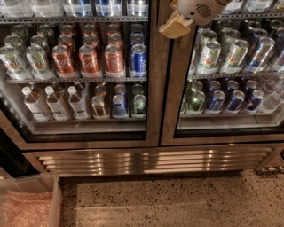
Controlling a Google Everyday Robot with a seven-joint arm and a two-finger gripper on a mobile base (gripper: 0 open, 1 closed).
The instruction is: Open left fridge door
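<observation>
The left fridge door (153, 88) is a tall glass pane in a brushed-steel frame, standing shut. Red cans (88, 60), blue cans and clear bottles (55, 102) show through it. My gripper (175, 26) hangs at the top of the view, in front of the steel seam where the two doors meet. Its tan finger (171, 30) points down-left toward the left door's right frame edge. The white wrist housing (202, 9) sits above it, over the right door.
The right glass door (230, 71) shows green-silver and blue cans. A steel vent grille (151, 162) runs below both doors. The floor (177, 204) is speckled terrazzo. A clear bin with pink wrap (26, 204) sits at the bottom left.
</observation>
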